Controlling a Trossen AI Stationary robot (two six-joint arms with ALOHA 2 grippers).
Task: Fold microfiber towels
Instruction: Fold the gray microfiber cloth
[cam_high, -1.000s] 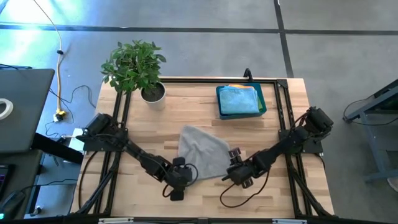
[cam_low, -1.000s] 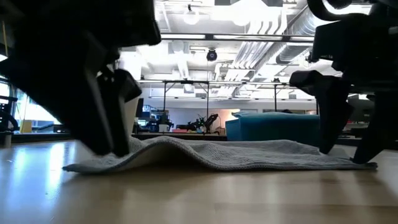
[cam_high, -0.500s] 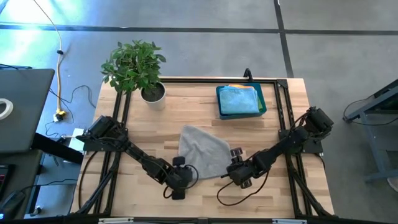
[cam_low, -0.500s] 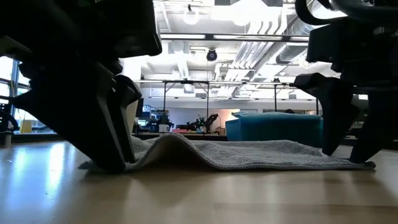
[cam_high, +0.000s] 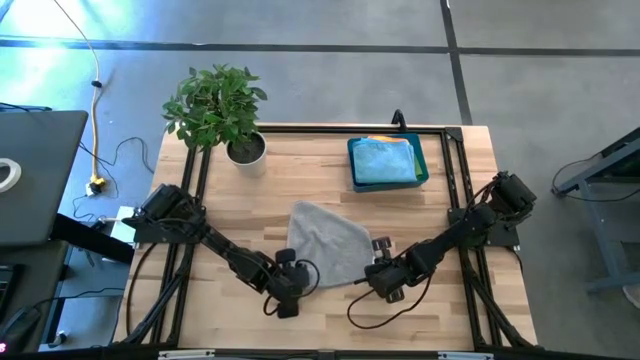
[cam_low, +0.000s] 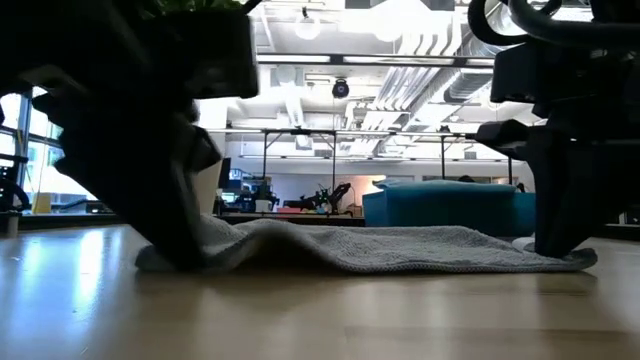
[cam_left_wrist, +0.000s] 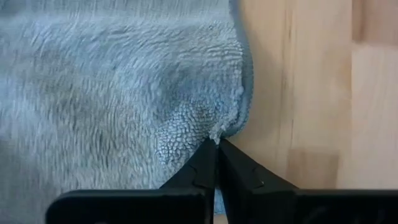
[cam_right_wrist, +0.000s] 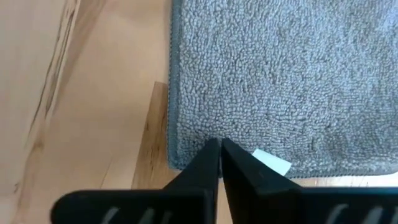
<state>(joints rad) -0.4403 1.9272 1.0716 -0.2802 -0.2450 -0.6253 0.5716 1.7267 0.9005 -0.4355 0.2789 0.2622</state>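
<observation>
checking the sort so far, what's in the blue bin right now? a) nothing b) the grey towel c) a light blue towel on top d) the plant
c: the bin holds a light blue towel on top, while the grey towel lies on the table between the arms.

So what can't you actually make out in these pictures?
- Under the grey towel: the cloth covers the table in every view.
- Bin contents: in the high view a light blue towel on top hides whatever lies below; only an orange sliver shows.
- The pinched towel corners: in the low view the left gripper and right gripper block them.
- Towel tag: in the right wrist view, too small to read.
</observation>
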